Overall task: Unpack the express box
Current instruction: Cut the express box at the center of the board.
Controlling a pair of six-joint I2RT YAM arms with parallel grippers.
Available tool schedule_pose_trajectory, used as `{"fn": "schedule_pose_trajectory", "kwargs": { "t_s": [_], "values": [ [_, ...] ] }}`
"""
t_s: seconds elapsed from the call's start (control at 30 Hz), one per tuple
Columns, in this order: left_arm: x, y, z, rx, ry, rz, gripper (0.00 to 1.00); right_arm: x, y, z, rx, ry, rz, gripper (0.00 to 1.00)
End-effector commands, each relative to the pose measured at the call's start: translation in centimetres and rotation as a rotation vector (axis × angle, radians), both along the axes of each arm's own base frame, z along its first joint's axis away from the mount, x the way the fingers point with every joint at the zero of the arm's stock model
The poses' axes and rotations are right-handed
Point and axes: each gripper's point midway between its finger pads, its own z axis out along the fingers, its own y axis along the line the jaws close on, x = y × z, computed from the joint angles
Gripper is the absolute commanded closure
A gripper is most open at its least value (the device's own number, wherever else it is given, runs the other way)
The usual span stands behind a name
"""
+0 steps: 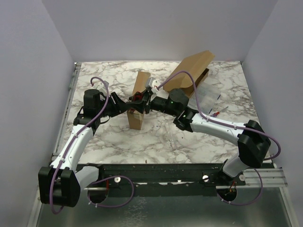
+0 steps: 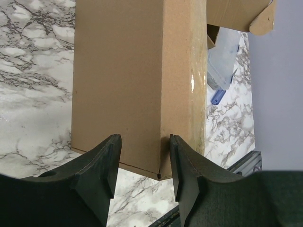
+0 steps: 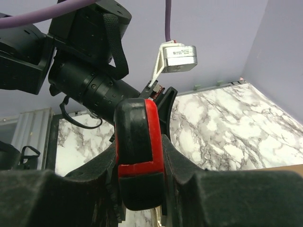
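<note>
Right gripper jaws clamp a red-and-black tool near the taped box.

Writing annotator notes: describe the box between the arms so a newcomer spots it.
On the marble table, look at the very centre. A narrow cardboard box stands on end there. Unlike it, the wider box at the far right lies tilted with its flap open.

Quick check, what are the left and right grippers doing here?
Left gripper: open, jaws apart in front of the cardboard box, not gripping it.
Right gripper: closed on a red and black tool.
</note>
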Motion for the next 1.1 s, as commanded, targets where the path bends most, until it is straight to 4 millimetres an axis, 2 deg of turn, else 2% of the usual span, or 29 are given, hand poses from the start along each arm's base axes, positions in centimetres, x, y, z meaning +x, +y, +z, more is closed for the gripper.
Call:
{"fn": "schedule_pose_trajectory", "kwargs": {
  "t_s": [0.0, 0.17, 0.93, 1.07],
  "values": [
    [-1.2, 0.9, -3.5, 0.06, 0.105, 0.009, 0.5, -1.6, -0.3, 3.0, 0.079, -0.028, 0.043, 1.0],
    [-1.2, 0.9, -3.4, 0.057, 0.102, 0.006, 0.51, -0.9, 0.0, 1.8, 0.052, -0.031, 0.023, 1.0],
    [-1.4, 0.8, -3.6, 0.054, 0.107, 0.005, 0.52, 0.7, 0.6, -0.7, -0.033, -0.074, -0.018, 1.0],
    [-1.4, 0.9, -3.7, 0.055, 0.11, 0.006, 0.52, 0.7, 0.3, -0.4, -0.03, -0.085, -0.029, 1.0]
  ]
}}
